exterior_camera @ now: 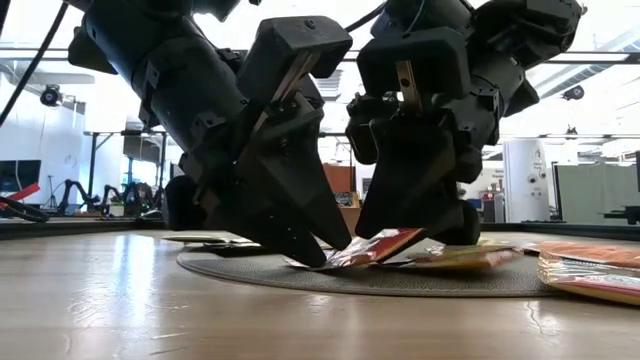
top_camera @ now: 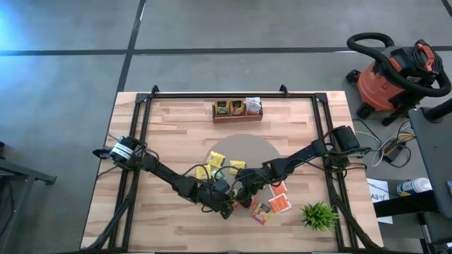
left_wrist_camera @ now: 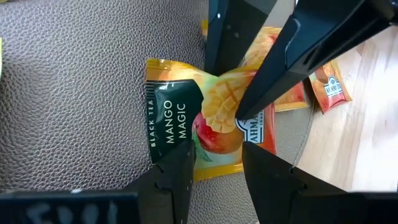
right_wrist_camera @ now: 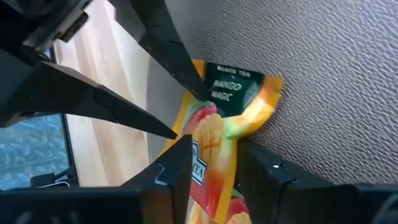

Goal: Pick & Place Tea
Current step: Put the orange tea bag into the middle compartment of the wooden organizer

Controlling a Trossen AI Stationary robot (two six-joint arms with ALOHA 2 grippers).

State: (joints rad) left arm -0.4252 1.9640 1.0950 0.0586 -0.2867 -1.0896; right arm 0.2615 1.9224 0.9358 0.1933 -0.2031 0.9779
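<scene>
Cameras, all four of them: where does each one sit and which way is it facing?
High: overhead, straight down on the table; both arms show.
Low: table height, level across the mat; both grippers meet at a packet.
Left wrist: past the left gripper at the mango tea packet.
Right wrist: past the right gripper at it.
Shared: both wrist views see the same packet.
</scene>
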